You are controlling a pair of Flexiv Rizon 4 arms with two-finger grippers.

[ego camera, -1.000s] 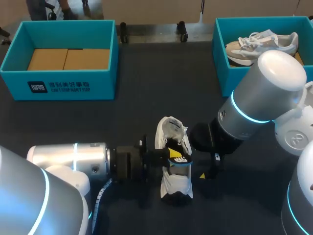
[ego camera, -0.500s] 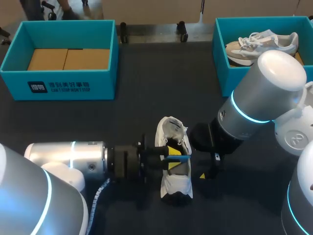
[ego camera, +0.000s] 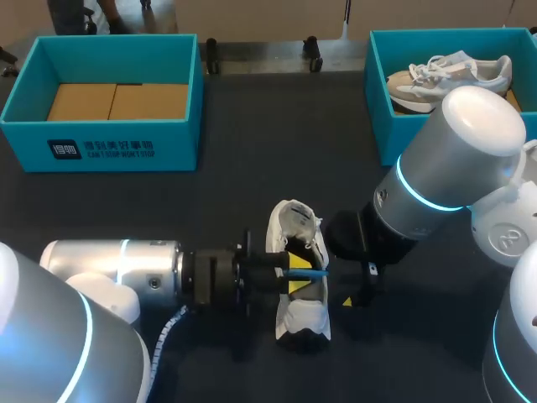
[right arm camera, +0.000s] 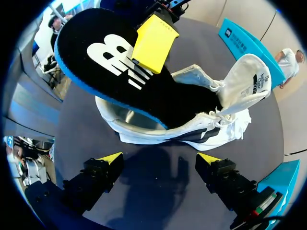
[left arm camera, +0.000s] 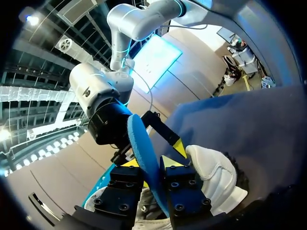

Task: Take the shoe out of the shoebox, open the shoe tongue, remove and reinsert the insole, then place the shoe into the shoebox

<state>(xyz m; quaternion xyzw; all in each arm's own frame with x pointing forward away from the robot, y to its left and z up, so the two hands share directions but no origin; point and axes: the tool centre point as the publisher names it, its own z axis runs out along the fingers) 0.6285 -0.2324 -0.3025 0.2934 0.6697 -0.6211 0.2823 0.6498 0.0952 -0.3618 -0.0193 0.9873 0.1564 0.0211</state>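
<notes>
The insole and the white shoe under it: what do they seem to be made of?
The insole looks like soft foam with a matte black cloth top, a white print and a blue edge; it curves where it rises out of the shoe. The shoe has a white upper, smooth and slightly creased, maybe leather or a synthetic; the look does not settle which.

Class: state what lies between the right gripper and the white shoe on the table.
Only bare dark table: the right wrist view shows the right gripper open, short of the shoe, with nothing between them.
</notes>
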